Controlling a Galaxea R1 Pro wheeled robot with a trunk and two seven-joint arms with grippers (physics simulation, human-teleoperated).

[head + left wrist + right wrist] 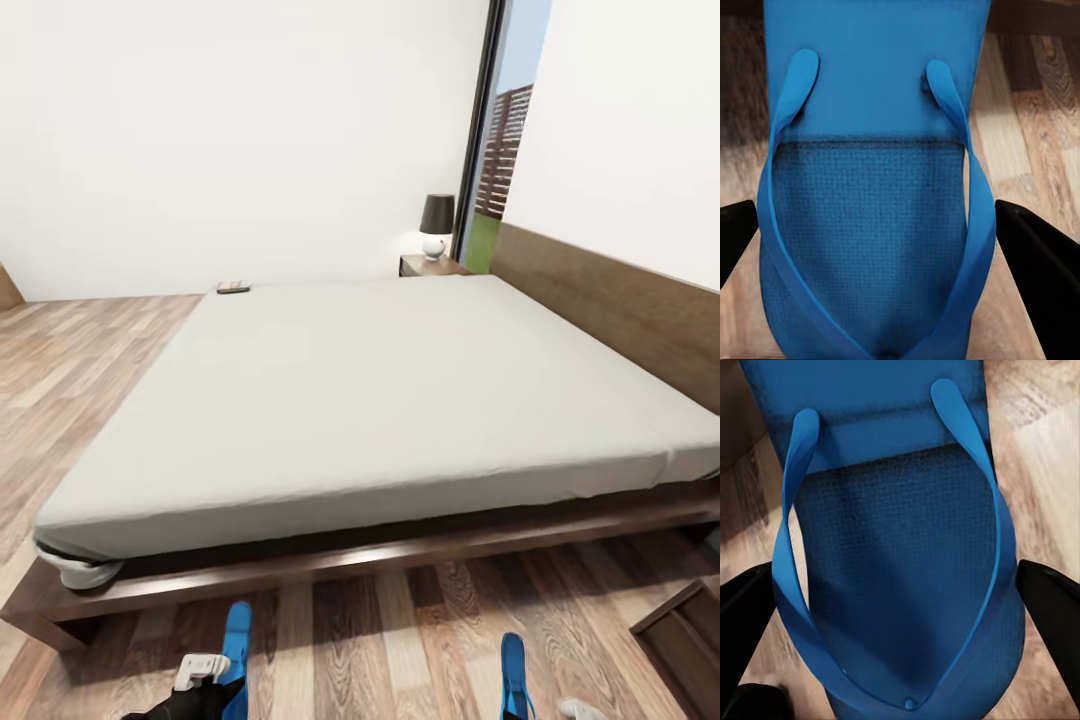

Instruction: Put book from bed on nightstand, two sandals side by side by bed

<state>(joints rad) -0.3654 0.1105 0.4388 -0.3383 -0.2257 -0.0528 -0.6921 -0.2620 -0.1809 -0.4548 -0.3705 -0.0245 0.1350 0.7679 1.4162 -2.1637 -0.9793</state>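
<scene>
Both sandals by the bed, book not moved yet

The book [233, 287] lies on the far corner of the bed [400, 380], so it must go to the nightstand [428, 265]. The 2 sandals are in the grippers near the bed, well apart. The left gripper [881, 232] and right gripper [900, 607] each have fingers pressed on both sides of a sandal [877, 187]. No boxes or bins show.
</scene>
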